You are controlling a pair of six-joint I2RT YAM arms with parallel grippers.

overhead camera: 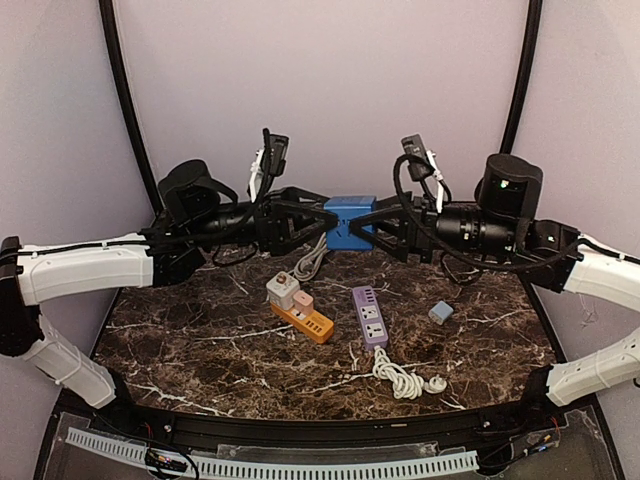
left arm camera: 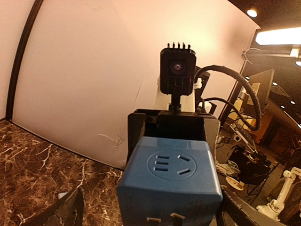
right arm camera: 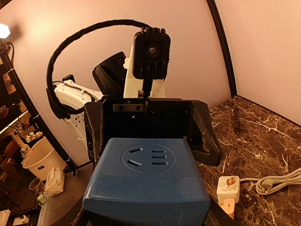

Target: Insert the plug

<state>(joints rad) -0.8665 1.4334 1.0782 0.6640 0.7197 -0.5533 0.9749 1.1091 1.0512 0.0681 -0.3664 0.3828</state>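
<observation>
A blue cube adapter [overhead camera: 350,222] hung in the air above the back edge of the dark marble table [overhead camera: 200,340], between the two grippers. The right gripper [overhead camera: 378,226] grasped it: in the right wrist view its fingers pressed close against both sides of the cube. The left gripper [overhead camera: 318,224] was released, and in the left wrist view its fingers [left arm camera: 70,207] were spread wide and stood apart from the cube's sides.

Each wrist view showed a face of the cube with socket slots inside a moulded circle. Two metal prongs [left arm camera: 162,218] showed at the lower edge in the left wrist view. No lettering could be read on the cube.

On the table lay an orange power strip [overhead camera: 308,320] with a white adapter [overhead camera: 282,289] and a pink plug [overhead camera: 303,300] seated in it. The white adapter carried a small round emblem too small to read. Just beside the orange strip lay a purple power strip [overhead camera: 369,315], its white cord [overhead camera: 405,380] coiled in front of it. A small grey-blue block [overhead camera: 440,312] sat to the right, well apart.
</observation>
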